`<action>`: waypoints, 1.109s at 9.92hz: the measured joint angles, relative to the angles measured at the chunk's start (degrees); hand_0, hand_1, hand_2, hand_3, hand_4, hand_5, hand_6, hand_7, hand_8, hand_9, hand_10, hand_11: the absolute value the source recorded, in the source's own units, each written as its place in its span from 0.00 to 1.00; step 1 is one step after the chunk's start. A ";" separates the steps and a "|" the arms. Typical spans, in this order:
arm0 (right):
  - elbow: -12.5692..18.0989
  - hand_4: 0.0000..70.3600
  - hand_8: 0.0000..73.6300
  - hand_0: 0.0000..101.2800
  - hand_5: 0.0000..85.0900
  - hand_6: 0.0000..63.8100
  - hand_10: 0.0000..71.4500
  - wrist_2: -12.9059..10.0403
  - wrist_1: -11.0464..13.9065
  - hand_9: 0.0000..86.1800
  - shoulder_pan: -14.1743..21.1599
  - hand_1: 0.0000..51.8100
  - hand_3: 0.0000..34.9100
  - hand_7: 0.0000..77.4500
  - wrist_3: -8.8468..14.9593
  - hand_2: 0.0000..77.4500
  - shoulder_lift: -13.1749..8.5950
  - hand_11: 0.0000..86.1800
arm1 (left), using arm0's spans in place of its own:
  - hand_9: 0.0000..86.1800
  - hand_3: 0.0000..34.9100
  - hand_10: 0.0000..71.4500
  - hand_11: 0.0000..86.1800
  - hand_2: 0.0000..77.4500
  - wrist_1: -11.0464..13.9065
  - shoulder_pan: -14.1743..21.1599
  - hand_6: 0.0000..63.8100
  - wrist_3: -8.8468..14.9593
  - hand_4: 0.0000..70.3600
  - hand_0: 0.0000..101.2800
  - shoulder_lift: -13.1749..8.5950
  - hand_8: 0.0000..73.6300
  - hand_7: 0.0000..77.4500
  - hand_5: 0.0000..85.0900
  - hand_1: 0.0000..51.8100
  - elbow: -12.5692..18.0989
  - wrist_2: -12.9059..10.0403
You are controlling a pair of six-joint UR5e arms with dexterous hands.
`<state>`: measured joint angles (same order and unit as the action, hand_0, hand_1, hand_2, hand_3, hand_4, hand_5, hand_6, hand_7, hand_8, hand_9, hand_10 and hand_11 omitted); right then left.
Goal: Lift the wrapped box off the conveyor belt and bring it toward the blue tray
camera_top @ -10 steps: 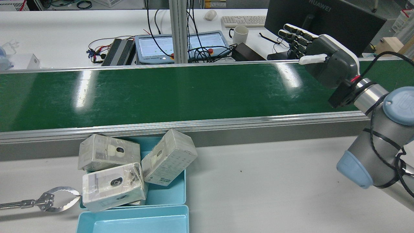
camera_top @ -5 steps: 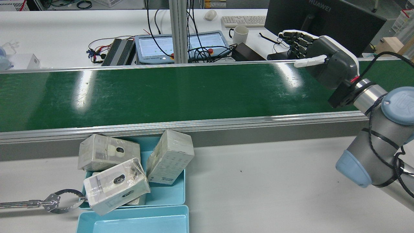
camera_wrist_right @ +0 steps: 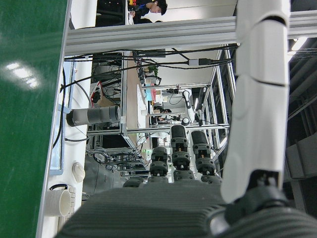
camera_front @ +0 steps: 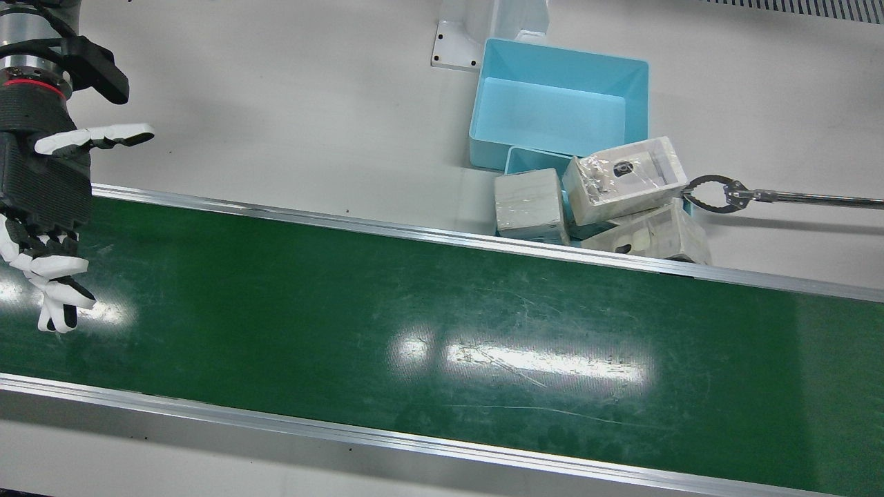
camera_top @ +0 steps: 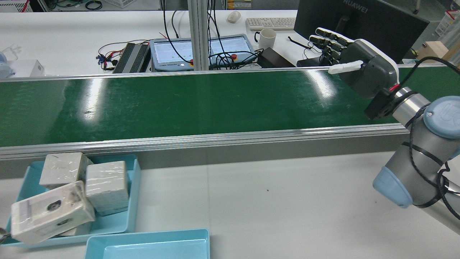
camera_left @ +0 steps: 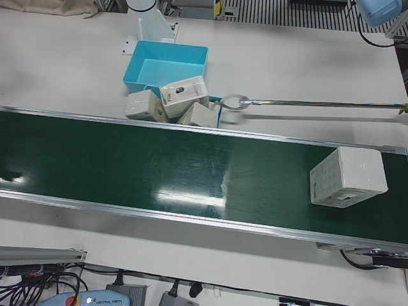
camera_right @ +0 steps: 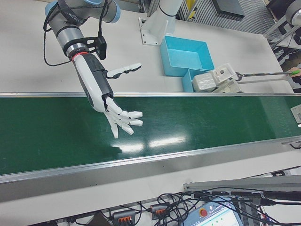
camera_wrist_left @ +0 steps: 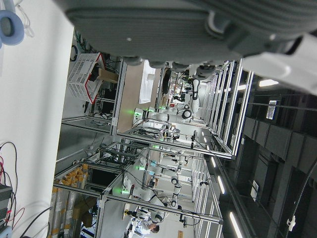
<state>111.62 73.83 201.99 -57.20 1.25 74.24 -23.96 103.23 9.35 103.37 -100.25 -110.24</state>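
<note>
The right robot hand (camera_right: 110, 110) hangs over the green conveyor belt (camera_right: 188, 127), fingers spread apart and stretched forward, thumb out to the side, holding nothing. Its arm (camera_top: 413, 144) reaches across the belt's near rail from the desk side. The left robot hand (camera_wrist_left: 198, 25) shows its palm, its thumb and finger ends also in frame.

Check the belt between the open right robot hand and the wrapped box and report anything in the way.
Nothing visible blocks it. The right robot hand hovers open over one end of the green conveyor belt; the white plastic-wrapped box sits at the far end, with only bare belt between them.
</note>
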 joint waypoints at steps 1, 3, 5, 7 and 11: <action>0.00 0.12 0.14 0.47 0.12 0.13 0.00 0.00 -0.01 0.12 0.03 0.25 0.00 0.21 0.01 0.08 0.00 0.01 | 0.01 0.00 0.01 0.01 0.01 0.00 0.00 0.00 0.00 0.00 0.00 0.00 0.01 0.01 0.01 0.00 0.00 0.00; 0.07 0.15 0.14 0.47 0.09 0.12 0.00 0.05 -0.02 0.11 0.04 0.25 0.00 0.22 0.00 0.06 0.01 0.01 | 0.01 0.00 0.01 0.01 0.01 0.00 0.00 0.00 0.00 0.00 0.00 0.00 0.01 0.01 0.01 0.00 0.00 0.00; 0.14 0.15 0.14 0.47 0.09 0.13 0.00 0.10 -0.02 0.10 0.03 0.25 0.00 0.21 -0.02 0.06 0.16 0.01 | 0.01 0.00 0.01 0.01 0.01 0.00 0.00 0.00 0.00 0.00 0.00 0.00 0.01 0.01 0.01 0.00 0.00 0.00; 0.21 0.14 0.14 0.46 0.07 0.11 0.00 0.16 -0.02 0.09 0.05 0.17 0.00 0.20 0.03 0.02 0.25 0.01 | 0.01 0.00 0.01 0.01 0.01 0.00 0.00 0.01 0.00 0.00 0.00 0.00 0.01 0.01 0.01 0.00 0.00 0.00; 0.26 0.14 0.14 0.46 0.08 0.11 0.00 0.17 -0.02 0.09 0.03 0.17 0.00 0.20 0.07 0.02 0.35 0.01 | 0.01 0.00 0.01 0.01 0.01 0.00 0.00 0.00 0.00 0.00 0.00 0.00 0.01 0.01 0.01 0.00 0.00 0.00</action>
<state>111.88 74.00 201.97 -57.17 1.32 74.59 -23.96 103.23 9.35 103.37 -100.25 -110.24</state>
